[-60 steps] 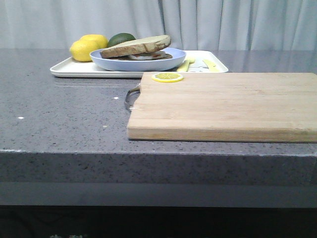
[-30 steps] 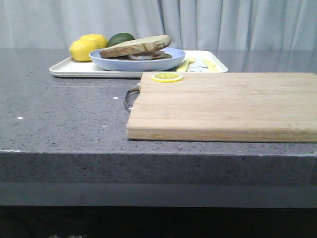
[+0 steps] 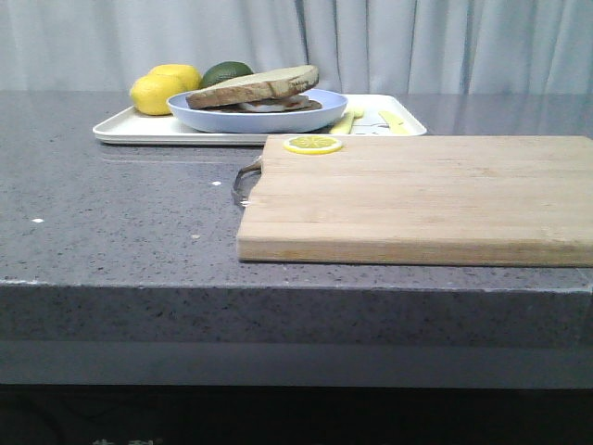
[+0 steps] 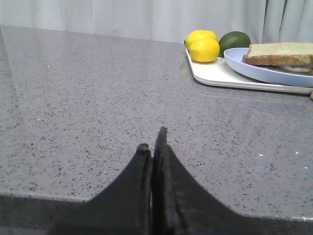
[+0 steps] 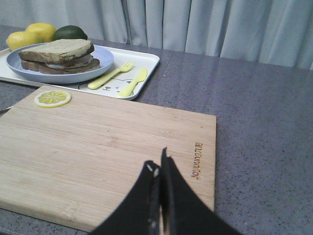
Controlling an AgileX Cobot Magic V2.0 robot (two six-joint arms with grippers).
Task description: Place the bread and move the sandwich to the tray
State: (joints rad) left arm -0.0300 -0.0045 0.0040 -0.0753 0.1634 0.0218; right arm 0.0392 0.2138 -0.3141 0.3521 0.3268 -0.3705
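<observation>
Tan bread (image 3: 255, 84) is sitting as the top slice of the sandwich (image 5: 57, 58), tilted a bit in the front view, with a strip of white egg peeking out under it. That whole stack is on the light-blue plate (image 3: 320, 107), and the plate is on the white tray (image 3: 120, 130) at the far side of the grey speckled surface (image 3: 120, 222).

On the tray behind the plate you've got two lemons (image 3: 157, 93) touching each other and a dark green lime (image 3: 225, 70) right beside them. On the tray's other end, next to the plate, a pale yellow fork (image 5: 110, 77) and knife (image 5: 133, 82) lie on the faint cartoon print.

Nearer the robot is a wooden cutting board (image 3: 417, 199) with a metal handle on its left edge, and a lemon slice (image 3: 312, 145) lying flat on its far left corner.

Left end effector (image 4: 153, 147) has its fingers pressed together with nothing in them, low over bare surface, well away from the tray. Right end effector (image 5: 159, 166) is likewise together and empty, over the near edge of the board.
</observation>
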